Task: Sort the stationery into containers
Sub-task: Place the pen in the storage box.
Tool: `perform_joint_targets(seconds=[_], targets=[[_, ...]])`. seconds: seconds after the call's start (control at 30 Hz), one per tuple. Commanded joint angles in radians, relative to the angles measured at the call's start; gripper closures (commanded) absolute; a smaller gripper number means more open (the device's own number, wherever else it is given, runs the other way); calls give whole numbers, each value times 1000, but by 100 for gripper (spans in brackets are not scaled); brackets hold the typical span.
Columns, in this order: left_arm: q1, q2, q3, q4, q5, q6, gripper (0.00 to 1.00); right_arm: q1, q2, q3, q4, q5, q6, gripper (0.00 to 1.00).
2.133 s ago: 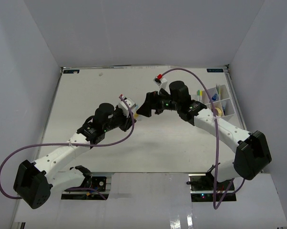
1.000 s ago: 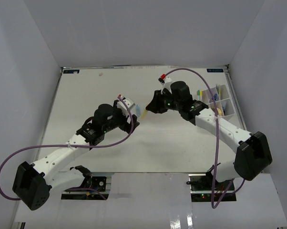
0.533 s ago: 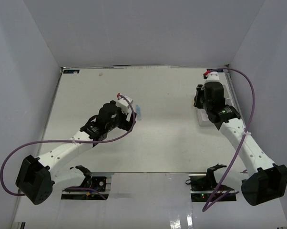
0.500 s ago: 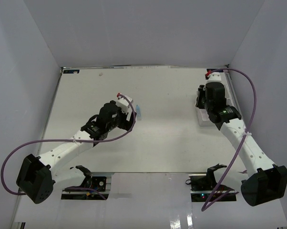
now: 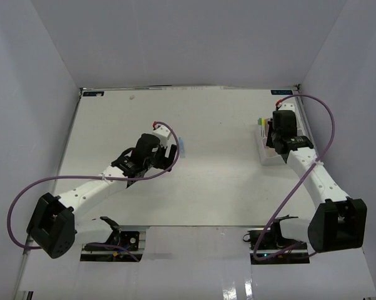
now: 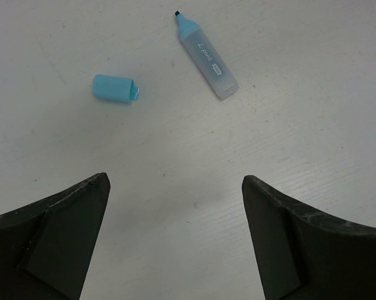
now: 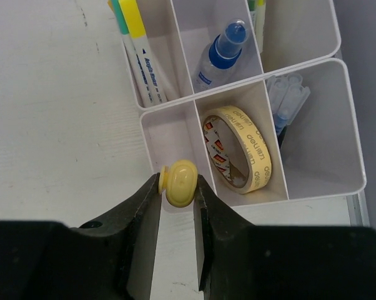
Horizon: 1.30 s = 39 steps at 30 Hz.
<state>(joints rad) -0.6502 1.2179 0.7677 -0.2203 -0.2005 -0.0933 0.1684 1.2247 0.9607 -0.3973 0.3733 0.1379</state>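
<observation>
My left gripper (image 6: pixel 175 181) stands open above bare table. Ahead of it lie an uncapped light-blue marker (image 6: pixel 205 57) and its loose blue cap (image 6: pixel 115 87), apart from each other. In the top view that marker (image 5: pixel 182 145) lies just right of the left gripper (image 5: pixel 173 153). My right gripper (image 7: pixel 177 187) is shut on a yellow tube (image 7: pixel 180 182), seen end on. It hangs over the near-left compartment of the white organizer box (image 7: pixel 356 169). Other compartments hold yellow and teal-capped pens (image 7: pixel 141 56), a blue bottle (image 7: pixel 219 53), a tape roll (image 7: pixel 238 149) and pale blue items (image 7: pixel 286 94).
The organizer box (image 5: pixel 267 156) sits at the table's right edge, close to the right wall, with the right arm above it. White walls enclose the table on three sides. A purple cable loops over each arm.
The right arm has swung from the table's middle to the organizer, carrying the yellow tube. The left gripper has opened wide and drawn back from the blue marker.
</observation>
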Motion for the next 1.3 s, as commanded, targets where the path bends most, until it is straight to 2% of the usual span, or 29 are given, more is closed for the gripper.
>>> perform_joint_targets(seconds=[0.0, 0.1, 0.17, 0.4, 0.67, 0.8, 1.0, 1.13, 1.27], targets=[[0, -3, 42, -14, -31, -19, 2, -21, 39, -14, 49, 10, -3, 89], [0, 8, 45, -24, -45, -37, 2, -26, 68, -28, 64, 1, 11, 76], [1, 23, 51, -33, -57, -48, 2, -26, 71, -39, 80, -5, 15, 73], [6, 68, 81, -77, -96, -138, 2, -26, 30, -42, 81, -19, 19, 51], [6, 130, 154, -140, -94, -347, 2, -26, -123, -43, 103, -164, 16, 30], [6, 157, 173, -146, -83, -394, 2, -26, -278, -109, 225, -292, 12, 18], [6, 215, 202, -146, -70, -457, 2, -26, -341, -157, 271, -418, 0, 9], [6, 218, 214, -146, -97, -471, 2, -18, -300, -177, 313, -600, 9, 8], [12, 186, 200, -155, -134, -441, 2, 68, -240, -157, 295, -585, 9, 8]])
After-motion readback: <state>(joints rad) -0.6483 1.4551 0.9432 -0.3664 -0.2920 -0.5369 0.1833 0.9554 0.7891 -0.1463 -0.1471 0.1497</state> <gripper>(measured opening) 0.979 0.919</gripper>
